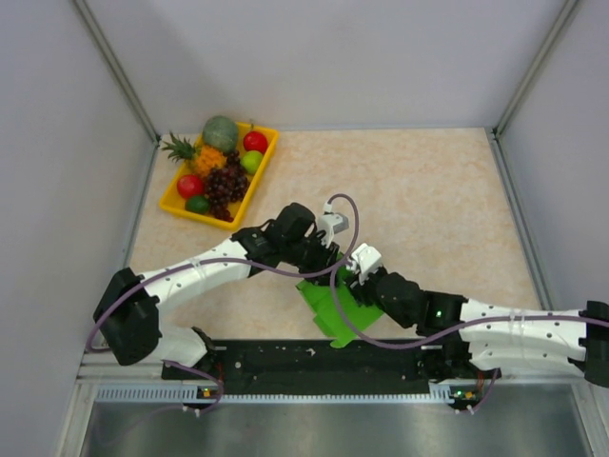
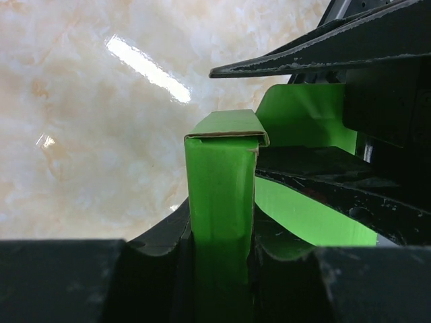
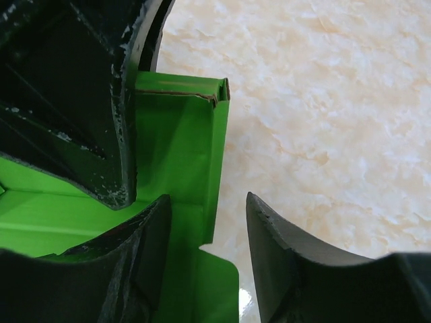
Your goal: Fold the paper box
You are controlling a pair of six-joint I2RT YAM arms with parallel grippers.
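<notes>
Left claw (image 2: 221, 235) clamps the bright green paper box (image 2: 222, 175) by its upright flap; right claw (image 3: 207, 202), released alongside, should pinch the crease squarely.

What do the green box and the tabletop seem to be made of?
The green box: likely thin card, matte green; a brown core shows at its creased edge. The tabletop: beige marbled pattern with a glossy sheen; stone or laminate, cannot tell.

left arm (image 1: 200, 271) reaching right | left gripper (image 2: 222, 237) clamping box (image 2: 221, 176) | right arm (image 1: 514, 328) reaching left | right gripper (image 3: 209, 227) jaws apart
</notes>
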